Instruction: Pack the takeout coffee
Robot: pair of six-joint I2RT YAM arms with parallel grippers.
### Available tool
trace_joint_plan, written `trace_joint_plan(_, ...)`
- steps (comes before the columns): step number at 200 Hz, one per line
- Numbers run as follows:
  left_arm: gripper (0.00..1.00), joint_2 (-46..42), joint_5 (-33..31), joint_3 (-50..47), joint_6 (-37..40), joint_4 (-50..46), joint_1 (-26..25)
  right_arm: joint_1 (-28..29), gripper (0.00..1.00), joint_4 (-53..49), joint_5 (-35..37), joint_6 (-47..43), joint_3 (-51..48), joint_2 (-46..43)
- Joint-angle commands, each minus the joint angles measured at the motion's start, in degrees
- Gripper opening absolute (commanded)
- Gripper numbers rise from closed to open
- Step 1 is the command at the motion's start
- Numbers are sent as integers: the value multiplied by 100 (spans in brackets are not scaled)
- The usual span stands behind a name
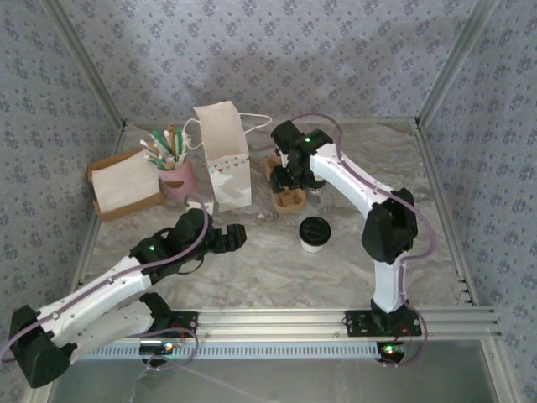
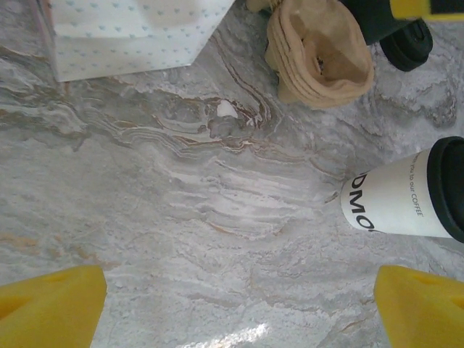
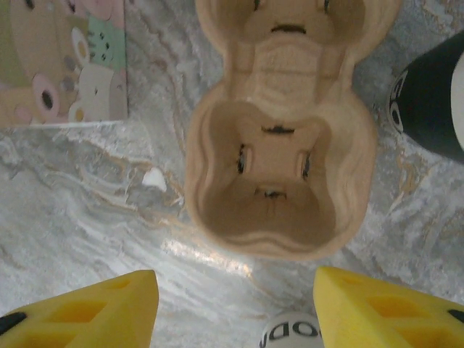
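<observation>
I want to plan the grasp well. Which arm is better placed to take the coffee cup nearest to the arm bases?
Probably the left. The left gripper is open, facing the coffee cup across bare marble. The right gripper, also open, hangs above the cup carrier, farther back.

Grey marbled table [image 1: 268, 269] before me, white bag [image 1: 223, 155] standing mid-table, pink cup of sticks [image 1: 178, 179] beside it, brown cup carrier [image 3: 272, 181], coffee cup [image 1: 315, 235] upright nearer me, small white crumb [image 2: 227, 109]
</observation>
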Motion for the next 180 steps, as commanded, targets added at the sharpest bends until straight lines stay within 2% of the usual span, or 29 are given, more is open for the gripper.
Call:
trace_joint_plan(1, 92, 336, 353, 48, 64, 683, 56, -98, 59, -128, 59, -148, 466, 389)
trace_joint_plan(49, 74, 1169, 675, 279, 157, 1280, 63, -273, 55, -219, 109, -241, 1072, 1044)
trace_joint_plan(62, 72, 1291, 679, 304, 190, 1367, 61, -294, 55, -247, 138, -283, 1235, 1198)
trace_joint_plan(118, 72, 1527, 714, 332, 283, 1912, 65, -379, 55, -382, 147, -410, 1714, 1669)
trace_joint_plan(180, 75, 1753, 671, 568, 400, 2143, 61, -447, 55, -315, 12, -460, 1766, 1832)
